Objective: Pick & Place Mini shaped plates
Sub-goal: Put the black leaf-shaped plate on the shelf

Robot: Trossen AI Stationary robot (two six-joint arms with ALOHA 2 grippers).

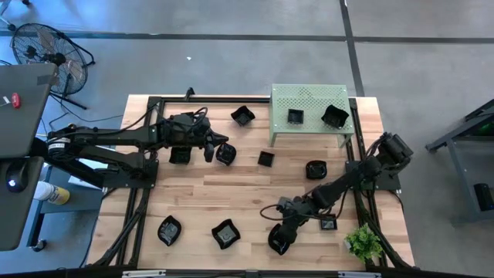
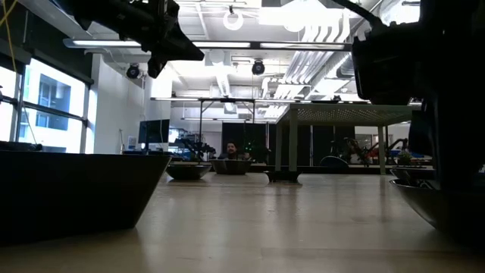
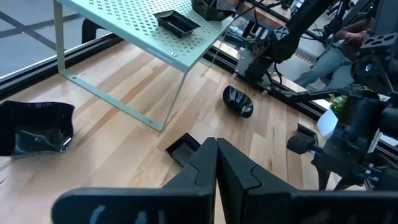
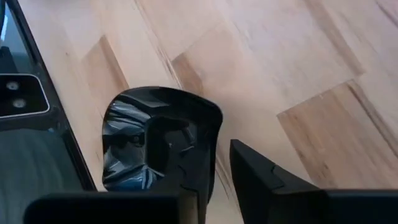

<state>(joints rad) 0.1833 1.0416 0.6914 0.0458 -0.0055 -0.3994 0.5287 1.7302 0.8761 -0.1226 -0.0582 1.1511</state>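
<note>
Several glossy black mini shaped plates lie on the wooden table. One plate (image 1: pixel 278 241) (image 4: pixel 143 130) sits near the front edge, right of centre, with my right gripper (image 1: pixel 282 232) (image 4: pixel 217 163) down on it, closing on its rim. My left gripper (image 1: pixel 210 148) (image 3: pixel 216 152) hangs shut and empty above the table's far left part, between two plates (image 1: pixel 179 155) (image 1: pixel 225 154). The pale green perforated stand (image 1: pixel 309 108) at the far edge carries two more plates (image 1: pixel 295 116) (image 1: pixel 334 116). My right gripper has the plate's rim (image 4: pixel 215 134) between its fingers, one finger (image 4: pixel 189 177) inside the dish and the other (image 4: pixel 261 177) outside it. The fingers come slanting down from the table's right side. The plate lies flat on the table.
More plates lie scattered: far centre (image 1: pixel 242 116), centre (image 1: pixel 265 158), right of centre (image 1: pixel 316 169), beside the right arm (image 1: pixel 328 223), and front left (image 1: pixel 169 230) (image 1: pixel 225 233). A small green plant (image 1: pixel 363 243) stands at the front right corner. Black frame rails run along the table's sides.
</note>
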